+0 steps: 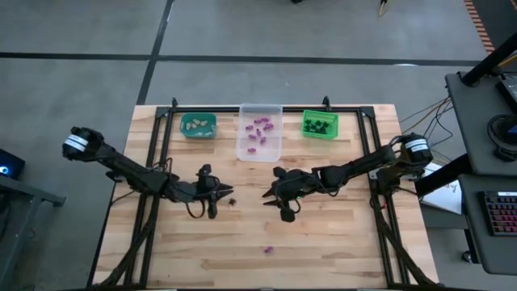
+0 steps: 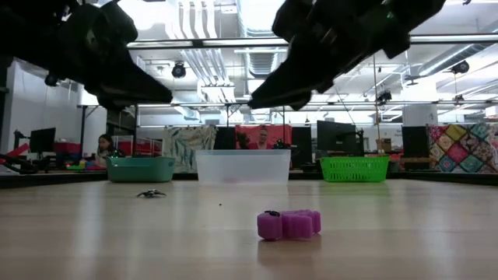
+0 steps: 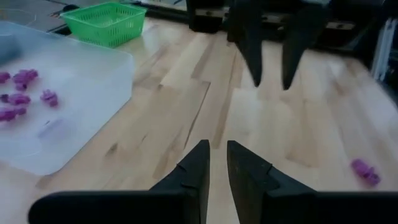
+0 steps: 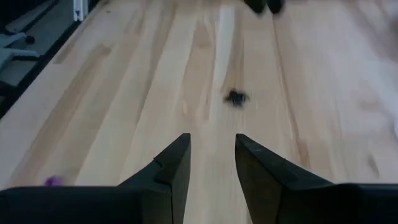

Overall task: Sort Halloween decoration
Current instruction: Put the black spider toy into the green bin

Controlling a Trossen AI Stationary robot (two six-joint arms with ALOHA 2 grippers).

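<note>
Both arms are dark, near black, built of slim jointed links, and each carries a white band with dark stripes around the joint housing at its outer end, with thin dark cables looping off the links near the wrists. The left gripper point(image 3: 215, 163) has two matte black, wedge-shaped fingers tapering to narrow flat tips from a broad black crossbar. The right gripper point(image 4: 212, 160) is of the same pattern, its black fingers point(image 4: 176, 163) thick at the base and angled at the tips, with no markings visible on them
</note>
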